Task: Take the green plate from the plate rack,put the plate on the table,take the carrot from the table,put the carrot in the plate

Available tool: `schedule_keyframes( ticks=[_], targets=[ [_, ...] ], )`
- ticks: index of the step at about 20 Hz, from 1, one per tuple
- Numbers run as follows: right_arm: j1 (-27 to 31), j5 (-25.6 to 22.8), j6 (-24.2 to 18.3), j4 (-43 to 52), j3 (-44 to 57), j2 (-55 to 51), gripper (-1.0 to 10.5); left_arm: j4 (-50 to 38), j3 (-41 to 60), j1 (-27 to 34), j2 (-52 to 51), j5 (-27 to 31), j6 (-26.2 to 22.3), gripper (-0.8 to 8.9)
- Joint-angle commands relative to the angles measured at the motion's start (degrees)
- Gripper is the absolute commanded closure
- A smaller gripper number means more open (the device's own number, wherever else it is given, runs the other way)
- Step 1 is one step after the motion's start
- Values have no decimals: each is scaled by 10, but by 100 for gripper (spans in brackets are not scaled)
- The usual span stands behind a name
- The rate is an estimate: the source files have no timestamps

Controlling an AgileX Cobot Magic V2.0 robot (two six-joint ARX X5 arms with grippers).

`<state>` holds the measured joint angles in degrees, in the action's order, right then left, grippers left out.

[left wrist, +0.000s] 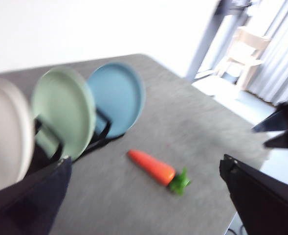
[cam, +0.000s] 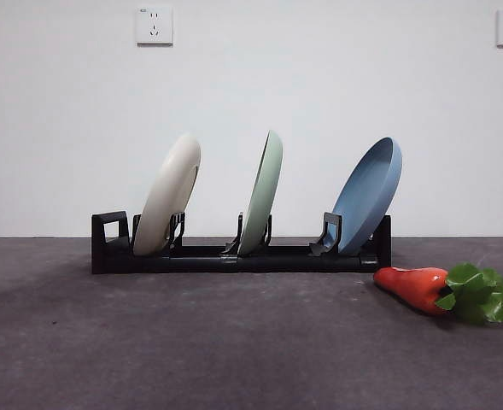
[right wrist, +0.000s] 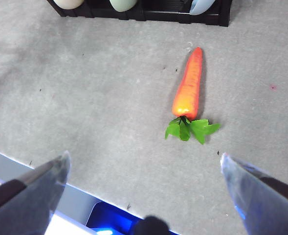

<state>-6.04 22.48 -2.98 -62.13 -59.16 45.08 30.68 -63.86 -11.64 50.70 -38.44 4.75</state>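
Green plate point(cam: 263, 195) stands on edge, tilted, in the black rack's point(cam: 234, 259) middle slot. Carrot point(cam: 415, 286) lies on the grey tabletop point(cam: 191, 342) beside the rack's end.

A plain test room: bare white wall point(cam: 319, 85), wall sockets point(cam: 154, 26).
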Motion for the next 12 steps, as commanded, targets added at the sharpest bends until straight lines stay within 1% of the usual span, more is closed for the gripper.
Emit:
schedule_keyframes(
  ticks=[1, 3, 5, 8, 10, 12],
  targets=[
    [-1, 1, 1, 1, -2, -1, 286, -30, -53, -61, 85, 41, 15, 153],
    [-1, 0, 1, 1, -2, -1, 286, -48, -111, -111, 166, 93, 14, 153],
    [-1, 0, 1, 1, -2, -1, 287, -64, -166, -136, 244, 127, 13, 153],
    [-1, 0, 1, 0, -2, -1, 288, -72, -252, -155, 357, 172, 12, 153],
    [-1, -1, 1, -2, -2, -1, 288, -76, -307, -162, 429, 190, 12, 153],
    [-1, -1, 1, -2, -2, -1, 288, -93, -340, -166, 484, 207, 12, 153]
  ],
)
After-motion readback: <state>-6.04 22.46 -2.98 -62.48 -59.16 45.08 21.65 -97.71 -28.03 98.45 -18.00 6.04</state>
